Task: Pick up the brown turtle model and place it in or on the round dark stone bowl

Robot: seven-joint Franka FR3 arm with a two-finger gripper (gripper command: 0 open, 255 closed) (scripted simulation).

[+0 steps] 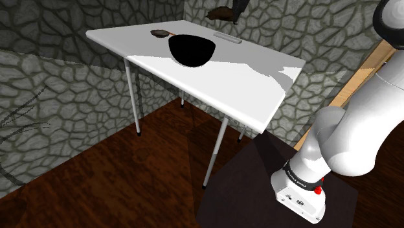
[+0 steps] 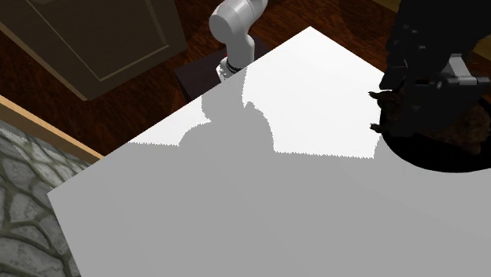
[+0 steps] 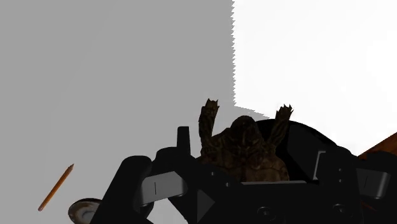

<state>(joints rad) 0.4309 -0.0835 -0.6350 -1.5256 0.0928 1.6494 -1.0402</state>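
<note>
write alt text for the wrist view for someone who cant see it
A brown turtle model, two legs outstretched, is clasped in the black gripper above a white table, part bright and part in grey shadow. A pencil and a small round object lie on the shaded part beside the gripper.

1 brown turtle (image 3: 245,149), 1 black bowl (image 1: 191,49), 1 pencil (image 3: 56,188), 1 white table (image 1: 246,97) (4 legs (image 1: 135,97) showing).

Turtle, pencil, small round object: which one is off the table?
The brown turtle: it is clasped in the gripper, above the table. The pencil and the small round object lie on it.
</note>
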